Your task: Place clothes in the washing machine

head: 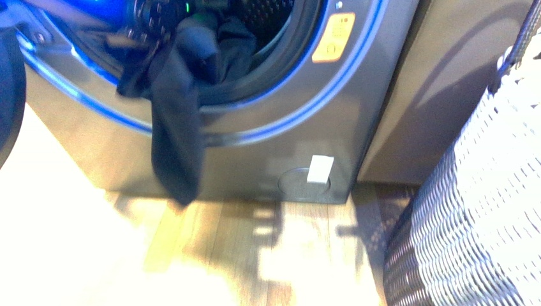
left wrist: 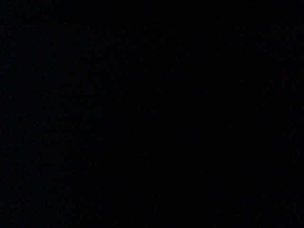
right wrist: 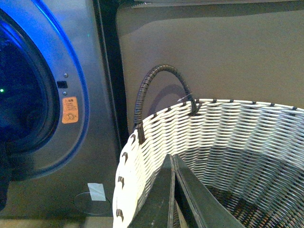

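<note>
The washing machine [head: 287,127] fills the upper front view, its round doorway rimmed with blue light. The dark navy clothes [head: 175,115] lie bunched in the doorway, and one long sleeve hangs over the rim almost to the floor. Dark parts of my left gripper [head: 150,19] show just above the bunched fabric at the doorway; its fingers cannot be made out. The left wrist view is dark. My right gripper [right wrist: 172,159] is shut with nothing in it, over the rim of the white basket [right wrist: 228,128], apart from the washing machine [right wrist: 95,142].
The white woven basket [head: 472,210] with its dark handle [right wrist: 156,76] stands at the right. A grey-brown cabinet [head: 440,95] sits beside the machine. A dark rounded shape [head: 9,95] cuts in at the left edge. Wooden floor [head: 223,255] lies in front.
</note>
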Controlling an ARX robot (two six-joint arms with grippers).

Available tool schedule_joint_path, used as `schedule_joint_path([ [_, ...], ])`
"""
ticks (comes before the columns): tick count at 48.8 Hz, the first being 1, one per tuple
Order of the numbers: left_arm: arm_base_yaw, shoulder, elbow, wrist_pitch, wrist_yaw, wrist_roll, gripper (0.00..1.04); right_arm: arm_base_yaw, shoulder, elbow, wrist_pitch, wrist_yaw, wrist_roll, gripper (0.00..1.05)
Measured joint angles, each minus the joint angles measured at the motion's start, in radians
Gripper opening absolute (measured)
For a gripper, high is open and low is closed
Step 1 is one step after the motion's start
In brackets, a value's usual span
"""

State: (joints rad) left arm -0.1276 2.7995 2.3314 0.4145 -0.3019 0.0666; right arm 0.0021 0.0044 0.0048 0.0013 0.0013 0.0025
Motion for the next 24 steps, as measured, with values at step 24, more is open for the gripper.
schedule_joint_path([
  [24, -0.008, 0.25, 0.524, -0.245, -0.166, 0.253, 0.25, 0.0, 0.0, 0.0, -0.001, 0.0, 0.0, 0.02],
])
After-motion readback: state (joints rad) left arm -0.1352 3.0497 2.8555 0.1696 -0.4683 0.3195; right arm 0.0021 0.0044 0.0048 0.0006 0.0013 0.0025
